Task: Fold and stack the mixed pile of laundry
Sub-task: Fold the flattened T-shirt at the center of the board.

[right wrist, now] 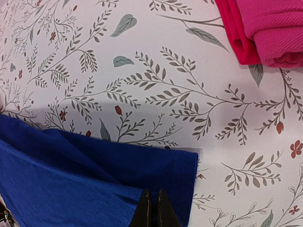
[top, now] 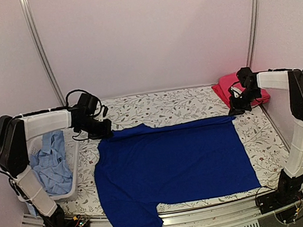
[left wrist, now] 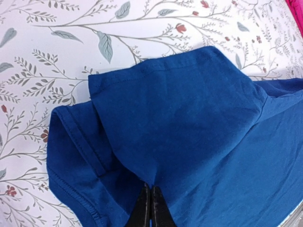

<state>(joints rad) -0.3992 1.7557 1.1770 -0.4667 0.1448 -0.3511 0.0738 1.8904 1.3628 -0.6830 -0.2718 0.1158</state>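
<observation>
Blue shirt (top: 169, 162) spread flat, far edge pinched.
Left gripper (left wrist: 150, 208) and right gripper (right wrist: 152, 210) closed on its far corners; likely light, limp; grip hems.

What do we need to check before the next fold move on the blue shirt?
1. Left fingers shut on the blue shirt at its far left edge: ok.
2. Right fingers shut on its far right corner: ok.
3. Shirt body flat on the table cover: ok.
4. Near sleeve on the table: not ok, it overhangs the front edge.
5. Folded pink garment apart from the shirt: ok.
6. Number of layers in each pinch: cannot tell.
</observation>
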